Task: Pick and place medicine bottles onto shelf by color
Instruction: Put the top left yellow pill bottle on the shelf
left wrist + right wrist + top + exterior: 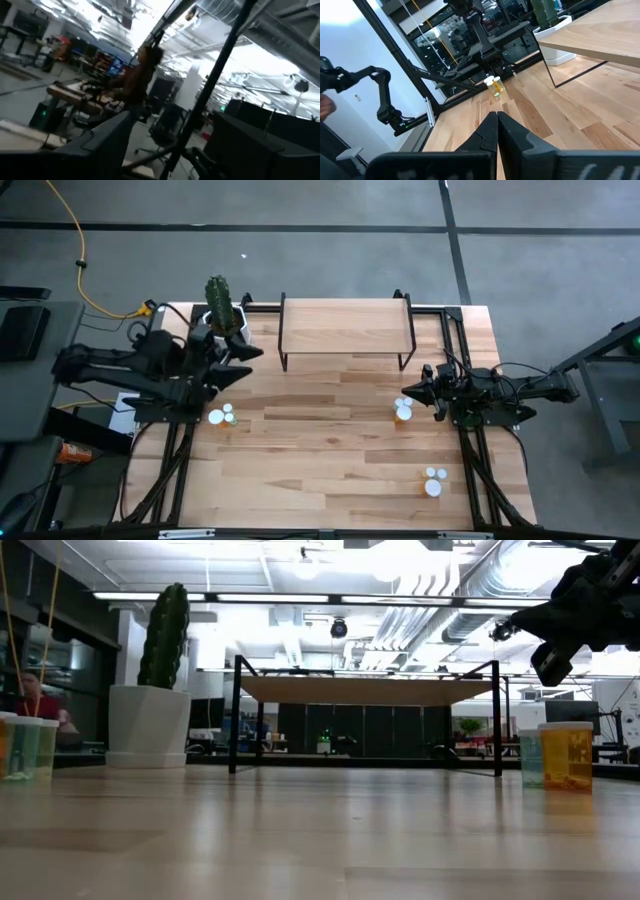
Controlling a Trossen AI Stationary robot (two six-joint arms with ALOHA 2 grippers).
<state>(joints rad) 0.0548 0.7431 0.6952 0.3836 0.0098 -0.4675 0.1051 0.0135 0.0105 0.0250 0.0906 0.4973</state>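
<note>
High view: shelf [346,327] has its long axis across the table's far edge. Bottles stand upright in three clusters: three by the left gripper [243,352], three below the right gripper [407,392], three near the front right [434,480].

Low view: three bottles at the left edge [25,747], partly cut off, and two at the right [557,755].

Left wrist: fingers apart.

Right wrist: fingers [485,135] pressed together, empty.

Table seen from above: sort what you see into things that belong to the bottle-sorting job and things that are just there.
Belongs to the job:
- bottles by the left arm
- bottles by the right arm
- bottles near the front right corner
- shelf

Just there:
- cactus in a white pot
- yellow cable on the floor
</note>
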